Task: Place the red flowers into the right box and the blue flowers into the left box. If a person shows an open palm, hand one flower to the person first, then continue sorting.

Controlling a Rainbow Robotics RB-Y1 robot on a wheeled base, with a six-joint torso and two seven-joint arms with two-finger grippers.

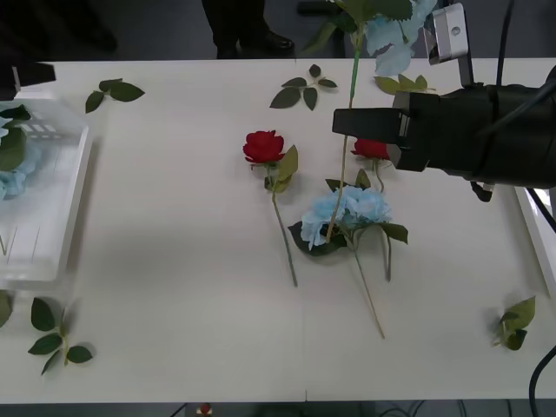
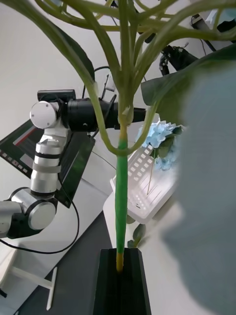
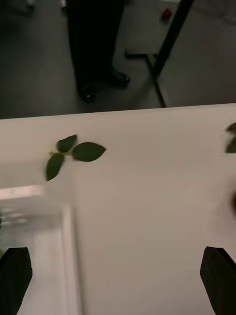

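My right gripper point(image 1: 342, 122) point(image 2: 120, 263) is shut on the green stem of a blue flower point(image 1: 389, 35), held upright above the table with its pale head at the top. A second blue flower point(image 1: 349, 208) lies on the table beneath it. One red flower point(image 1: 263, 146) lies mid-table, and another point(image 1: 372, 148) is partly hidden behind the right gripper. The left box point(image 1: 48, 234) point(image 3: 59, 216) point(image 2: 147, 192) holds blue flowers point(image 1: 12, 178) point(image 2: 160, 138). My left gripper point(image 1: 28, 75) point(image 3: 117, 256) hovers open over that box's far corner. A sliver of the right box point(image 1: 540, 234) shows at the table's right edge.
Loose green leaf sprigs lie at the far left point(image 1: 113, 89) point(image 3: 73, 152), far middle point(image 1: 304, 89), near left point(image 1: 56, 334) and near right point(image 1: 517, 321). A person's legs point(image 1: 239, 26) point(image 3: 93, 49) stand beyond the table's far edge.
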